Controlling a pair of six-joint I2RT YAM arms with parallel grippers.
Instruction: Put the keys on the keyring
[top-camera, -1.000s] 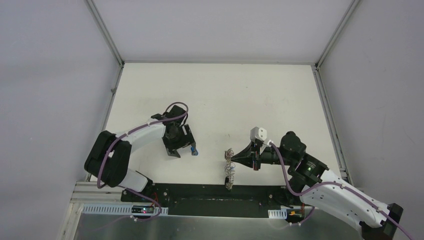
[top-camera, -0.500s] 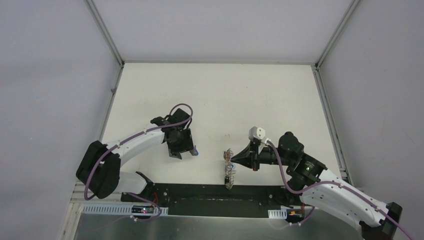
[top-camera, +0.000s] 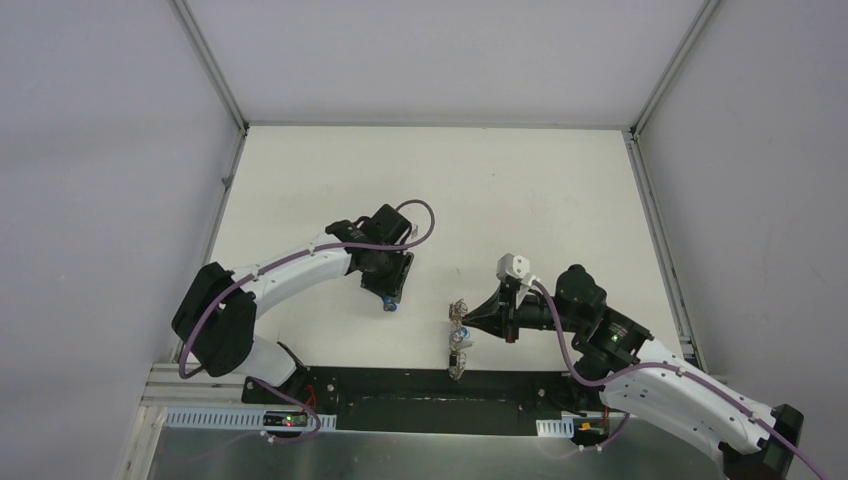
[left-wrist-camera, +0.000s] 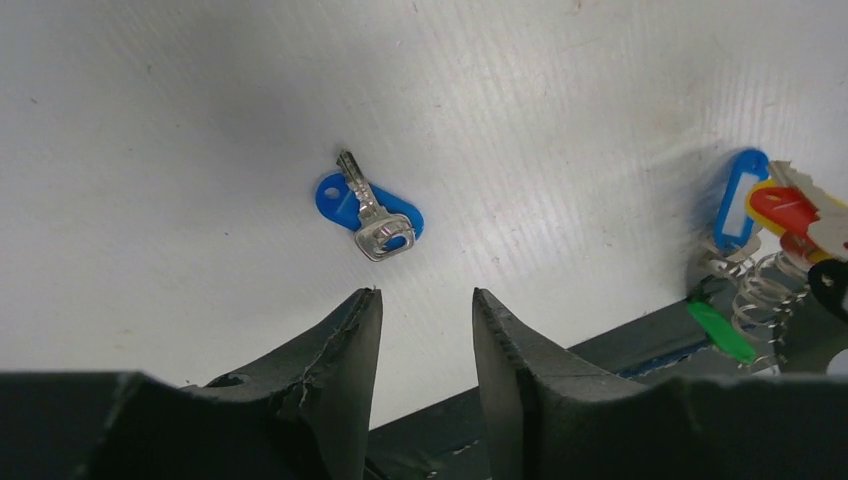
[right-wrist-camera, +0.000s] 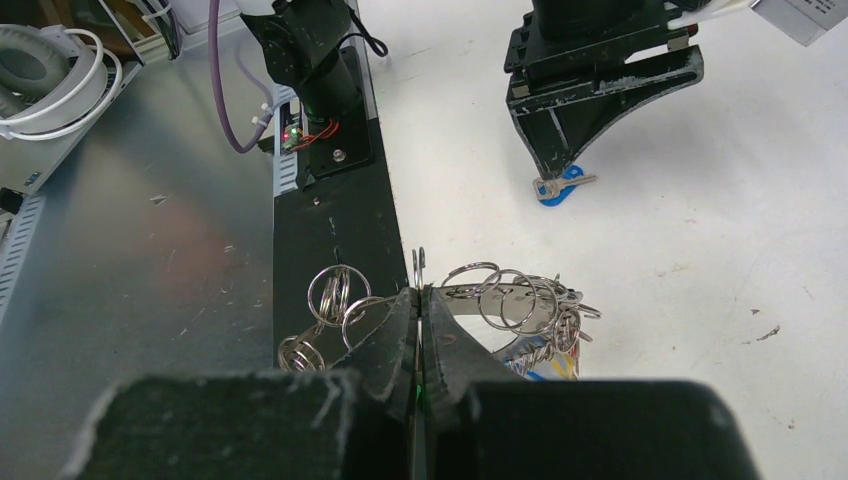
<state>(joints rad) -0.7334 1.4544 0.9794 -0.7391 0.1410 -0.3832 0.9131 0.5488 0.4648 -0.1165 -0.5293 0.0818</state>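
Your left claw (left-wrist-camera: 425, 300) is standing at a narrow gap with nothing between its fingers, hovering low over the table (left-wrist-camera: 150, 150) at the lower middle of the left wrist view. The blue-tagged key (left-wrist-camera: 368, 208) is lying flat just beyond the fingertips, at centre frame and touching neither. I judge that you are lining up a pinch on it. The flat lie is working against you, since tag and blade are resting flush on the surface.

Moving right, the keyring (right-wrist-camera: 500, 295) is being held on edge beside the black base rail (right-wrist-camera: 335, 200), at the lower centre of the right wrist view. Your right claw (right-wrist-camera: 420, 300) is clamped tight on its rim, presumably presenting it for threading. The tagged keys (left-wrist-camera: 785, 210) in blue, red, yellow and green are already hanging there, at the right edge of the left wrist view. I am seeing nothing lying between the loose key and the ring, but the crowded wire loops are narrowing your access.
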